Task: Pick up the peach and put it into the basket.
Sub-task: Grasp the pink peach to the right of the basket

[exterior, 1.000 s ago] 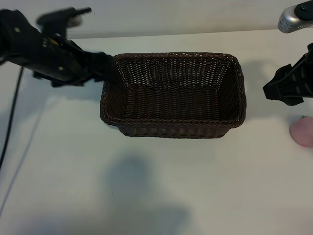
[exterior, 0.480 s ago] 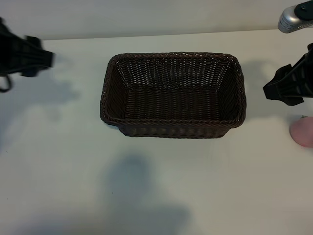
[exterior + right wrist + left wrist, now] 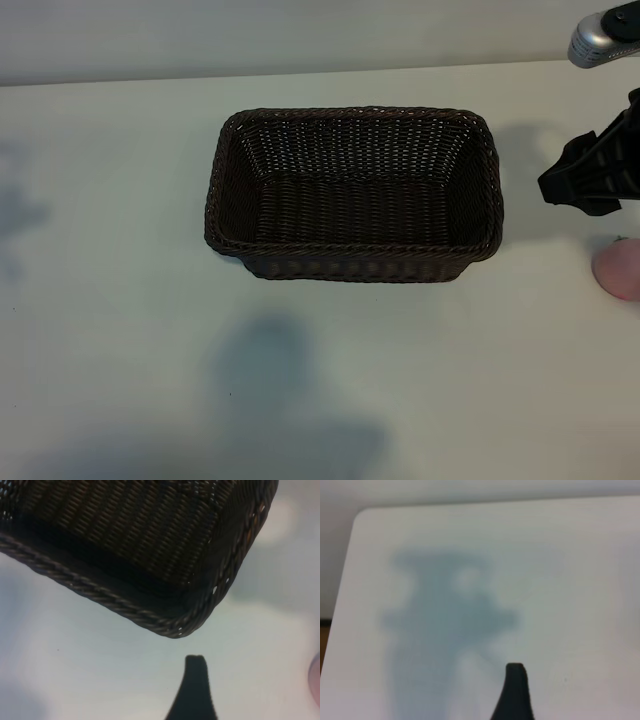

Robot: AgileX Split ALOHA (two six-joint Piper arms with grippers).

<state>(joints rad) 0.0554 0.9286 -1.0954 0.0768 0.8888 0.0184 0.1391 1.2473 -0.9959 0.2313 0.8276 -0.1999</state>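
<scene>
The dark brown wicker basket (image 3: 355, 250) stands mid-table with nothing in it. The pale pink peach (image 3: 620, 270) lies on the table at the exterior view's right edge, partly cut off by the frame. My right gripper (image 3: 590, 175) hovers just right of the basket and a little behind the peach, closed and holding nothing. In the right wrist view one dark fingertip (image 3: 195, 680) shows near a basket corner (image 3: 175, 627), with a sliver of the peach (image 3: 316, 677) at the edge. My left arm is out of the exterior view. Its one visible fingertip (image 3: 515, 685) hangs over bare table.
A grey metallic object (image 3: 605, 35) sits at the back right corner. The white table (image 3: 320, 400) stretches wide in front of the basket and to its left. The left wrist view shows a table corner (image 3: 362, 517) and the arm's shadow.
The left arm has pulled away from the basket's left rim and gone out of the exterior view to the left. The right arm, basket and peach have not moved.
</scene>
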